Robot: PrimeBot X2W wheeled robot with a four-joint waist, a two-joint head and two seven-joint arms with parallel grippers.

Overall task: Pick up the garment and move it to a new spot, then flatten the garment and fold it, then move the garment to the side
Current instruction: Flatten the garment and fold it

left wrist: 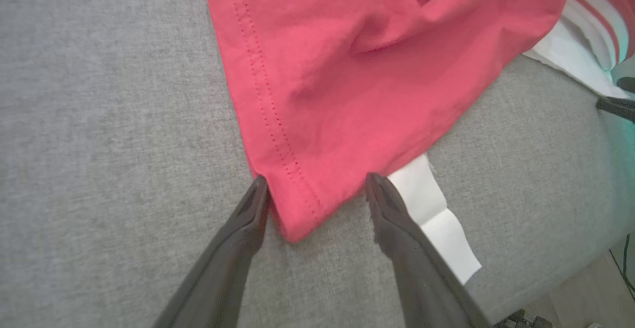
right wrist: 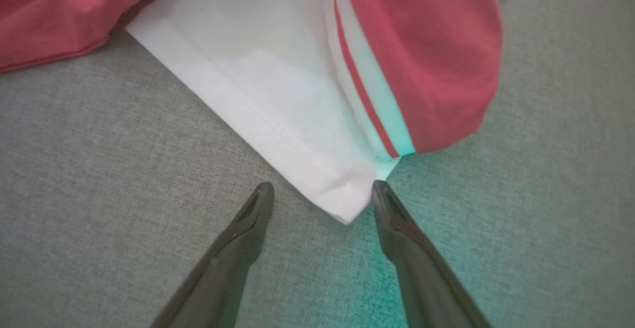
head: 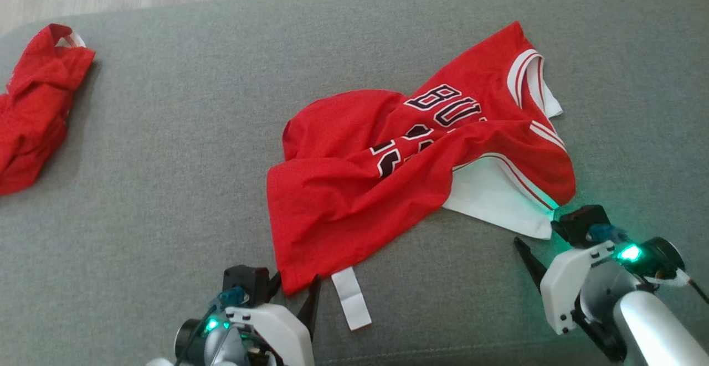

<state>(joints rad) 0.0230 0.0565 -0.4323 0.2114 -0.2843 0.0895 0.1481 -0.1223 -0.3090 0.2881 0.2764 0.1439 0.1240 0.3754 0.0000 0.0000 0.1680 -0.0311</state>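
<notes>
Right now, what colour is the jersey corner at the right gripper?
White corner, with a red stripe beside it; right wrist view shows it best.

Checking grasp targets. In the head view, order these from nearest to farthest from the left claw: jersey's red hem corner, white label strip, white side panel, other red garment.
From the left claw:
1. Red hem corner, between its open jaws.
2. White label strip, just to its right.
3. White side panel, farther right.
4. Other red garment, far upper left.
</notes>
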